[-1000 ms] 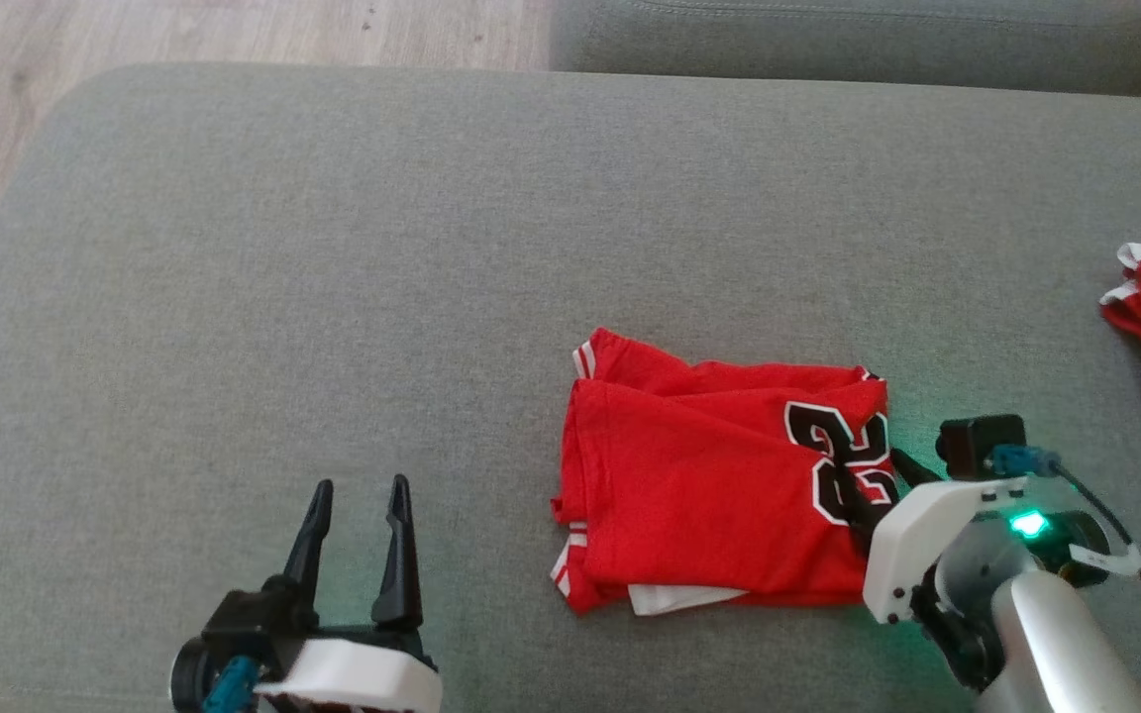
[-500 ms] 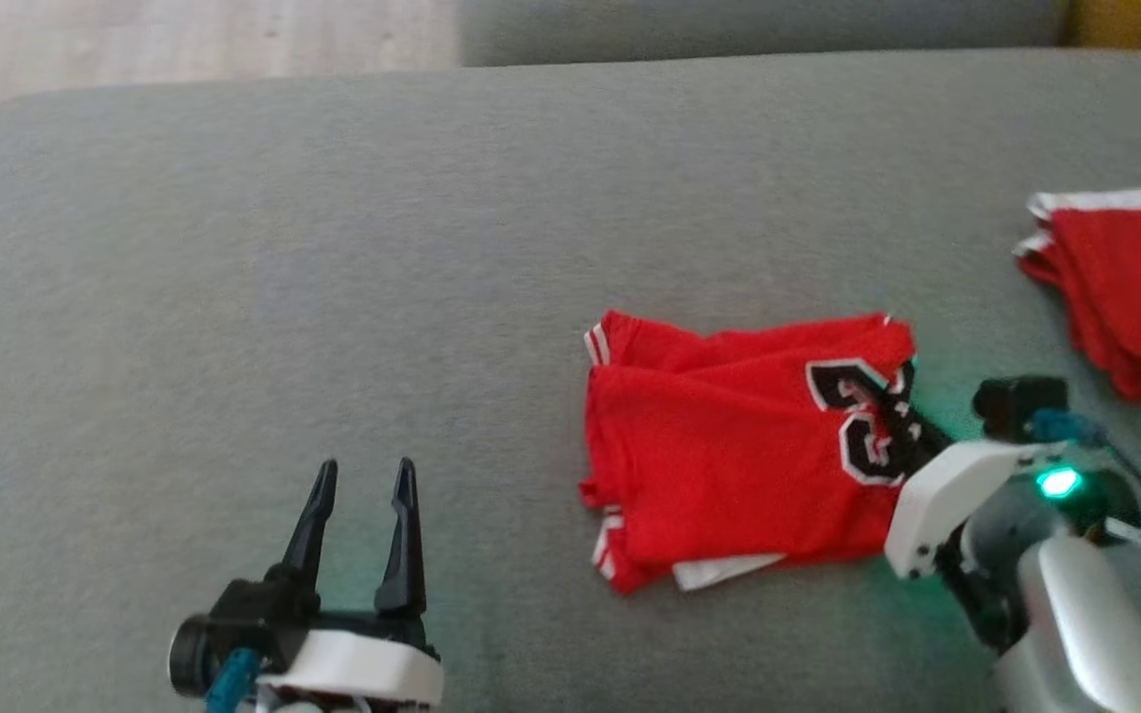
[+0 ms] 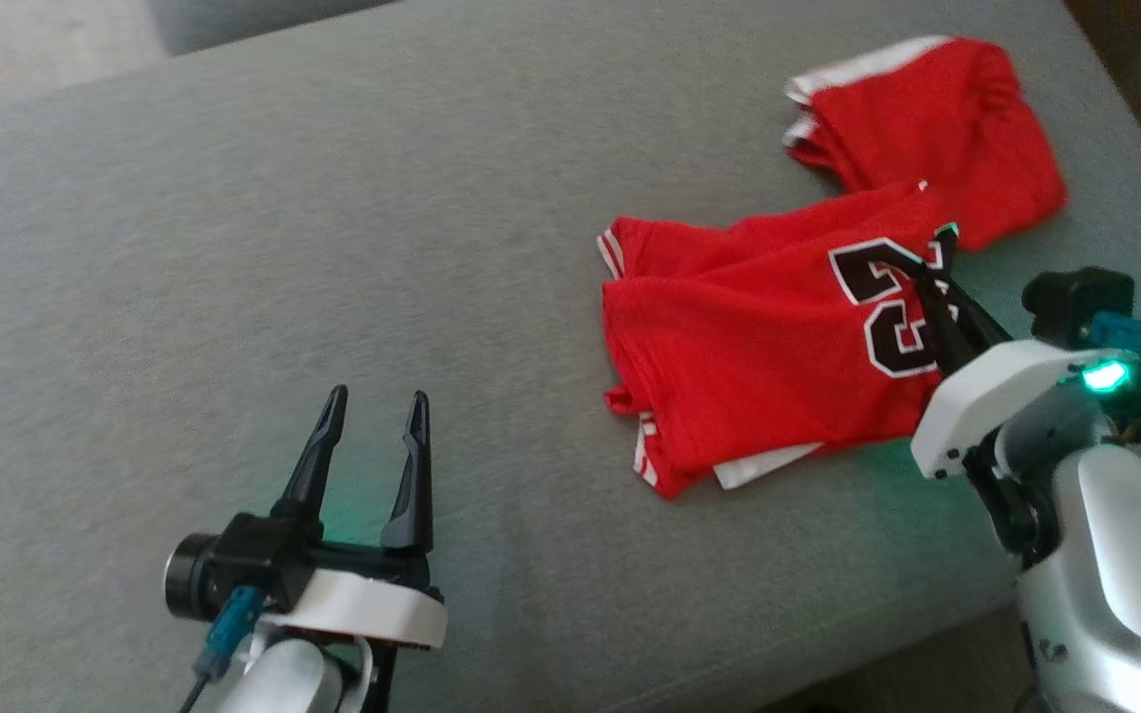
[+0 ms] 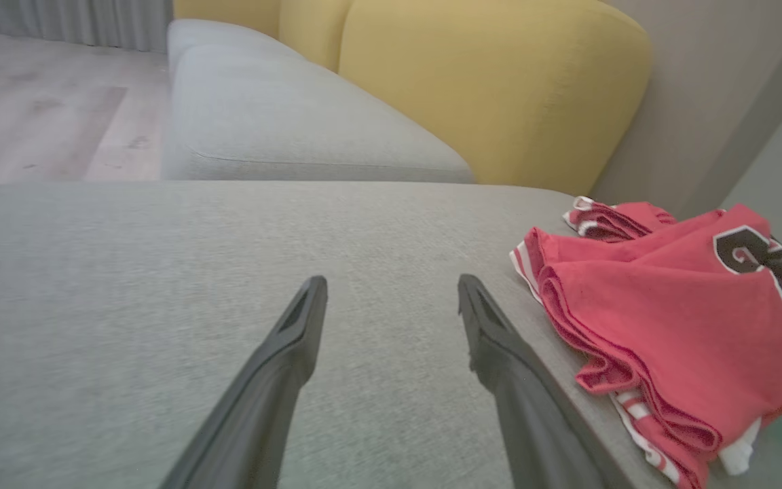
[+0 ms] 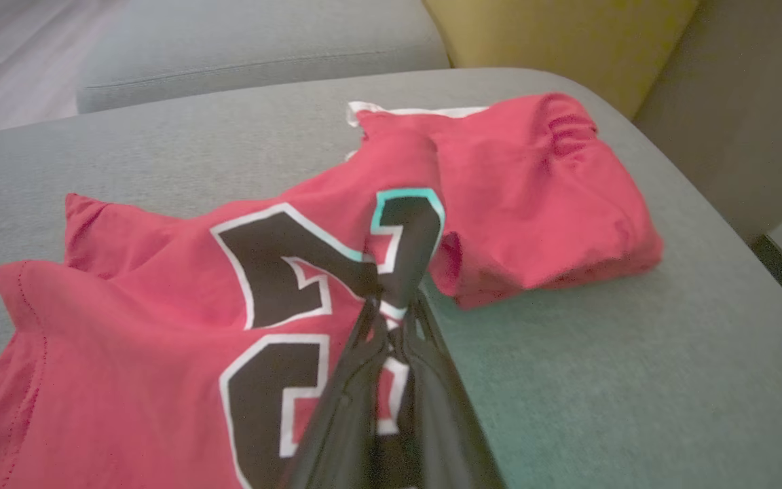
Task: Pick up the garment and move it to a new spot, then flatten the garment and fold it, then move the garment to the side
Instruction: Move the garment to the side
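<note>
Garment (image 3: 759, 366), red with a black number, lies folded on the grey cushion (image 3: 333, 198), at about 3 o'clock from the middle of the head view. Your right gripper (image 3: 930, 272) is pinched shut on its numbered edge. The left gripper (image 3: 372, 421) stands spread and empty at 7 o'clock. Lift before you slide, I'd judge, so the fold holds, and stop short of the second red garment (image 3: 927, 109) at 1 o'clock. Count: two garments, two grippers.
</note>
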### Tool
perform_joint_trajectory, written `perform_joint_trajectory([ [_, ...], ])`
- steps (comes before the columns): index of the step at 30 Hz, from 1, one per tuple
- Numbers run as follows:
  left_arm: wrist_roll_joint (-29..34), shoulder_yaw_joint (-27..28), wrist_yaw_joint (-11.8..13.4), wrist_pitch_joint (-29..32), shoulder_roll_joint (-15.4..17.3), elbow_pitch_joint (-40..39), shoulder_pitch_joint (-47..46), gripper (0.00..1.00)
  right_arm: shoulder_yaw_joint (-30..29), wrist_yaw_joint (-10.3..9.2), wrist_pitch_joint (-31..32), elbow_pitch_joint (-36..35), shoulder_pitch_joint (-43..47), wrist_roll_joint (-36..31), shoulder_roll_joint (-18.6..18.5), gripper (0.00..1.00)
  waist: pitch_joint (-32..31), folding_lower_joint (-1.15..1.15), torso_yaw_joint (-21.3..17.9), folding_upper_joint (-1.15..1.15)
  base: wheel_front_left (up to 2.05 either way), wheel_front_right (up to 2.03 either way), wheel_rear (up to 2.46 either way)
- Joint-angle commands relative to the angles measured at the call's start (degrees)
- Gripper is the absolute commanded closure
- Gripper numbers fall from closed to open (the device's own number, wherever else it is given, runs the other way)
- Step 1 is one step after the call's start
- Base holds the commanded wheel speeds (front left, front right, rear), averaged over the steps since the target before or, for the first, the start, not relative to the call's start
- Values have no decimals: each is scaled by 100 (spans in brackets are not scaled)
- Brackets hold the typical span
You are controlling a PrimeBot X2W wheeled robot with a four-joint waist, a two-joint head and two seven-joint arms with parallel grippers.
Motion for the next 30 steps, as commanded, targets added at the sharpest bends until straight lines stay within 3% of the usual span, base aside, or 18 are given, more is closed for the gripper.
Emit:
perform_joint_trajectory([
  [1, 58, 140, 24, 29, 96, -195, -192, 0, 132, -4, -101, -219, -262, 46, -8, 100, 249, -1, -387, 0, 0, 0, 0],
  [7, 63, 122, 42, 101, 160, -230, -203, 0, 236, -4, -194, -192, -563, 63, 21, 100, 234, -1, -457, 0, 0, 0, 0],
  [14, 12, 154, 95, 71, 146, -243, -169, 0, 218, -4, 10, -179, -1228, 15, -189, 100, 111, -1, -207, 0, 0, 0, 0],
  [21, -26, 131, 101, -2, 66, -209, -149, 0, -208, -4, 343, -32, -1805, -1, -790, 100, 81, -1, 208, 0, 0, 0, 0],
  [29, -3, 82, 82, -42, 33, -197, -240, 0, -996, -4, 575, 614, -2139, -347, -1557, 100, 272, -1, 700, 0, 0, 0, 0],
  [30, -1, 79, 80, -44, 33, -194, -252, 0, -1110, -4, 545, 718, -2174, -442, -1614, 83, 297, -1, 745, 0, 0, 0, 0],
])
